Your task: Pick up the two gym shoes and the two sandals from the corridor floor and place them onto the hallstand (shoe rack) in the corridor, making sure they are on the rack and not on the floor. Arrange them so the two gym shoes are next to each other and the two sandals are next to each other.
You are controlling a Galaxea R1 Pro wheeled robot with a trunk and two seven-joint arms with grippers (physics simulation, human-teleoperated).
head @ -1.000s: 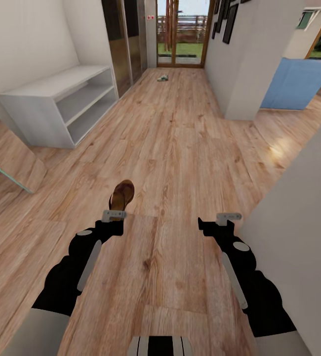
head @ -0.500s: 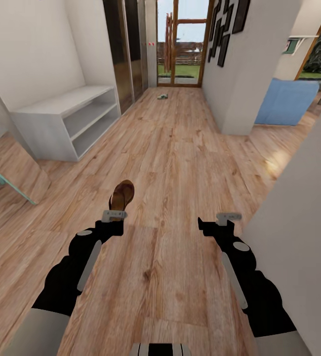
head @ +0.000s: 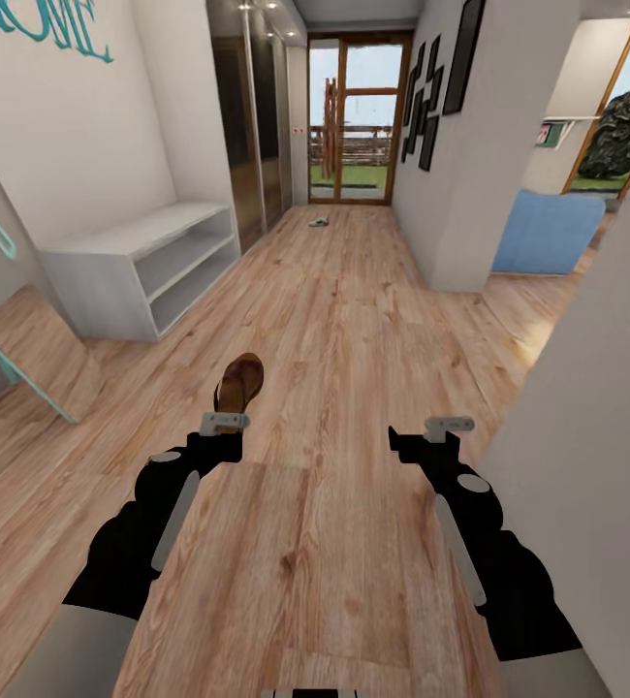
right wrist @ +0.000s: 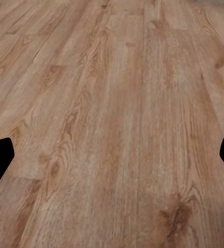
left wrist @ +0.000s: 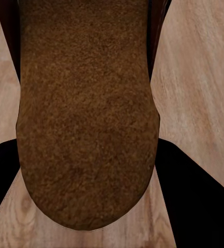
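View: head camera has tilted up; arms unmoved.
Left gripper (head: 224,421): clamped on sandal (head: 238,383).
Right gripper (head: 448,424): apart, empty.
Next: likely searching for the rack.

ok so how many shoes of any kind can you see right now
2. A brown sandal sits in the left claw, close up in the left wrist view. A small pale shoe lies far down the corridor by the glass door. Others may be out of view.
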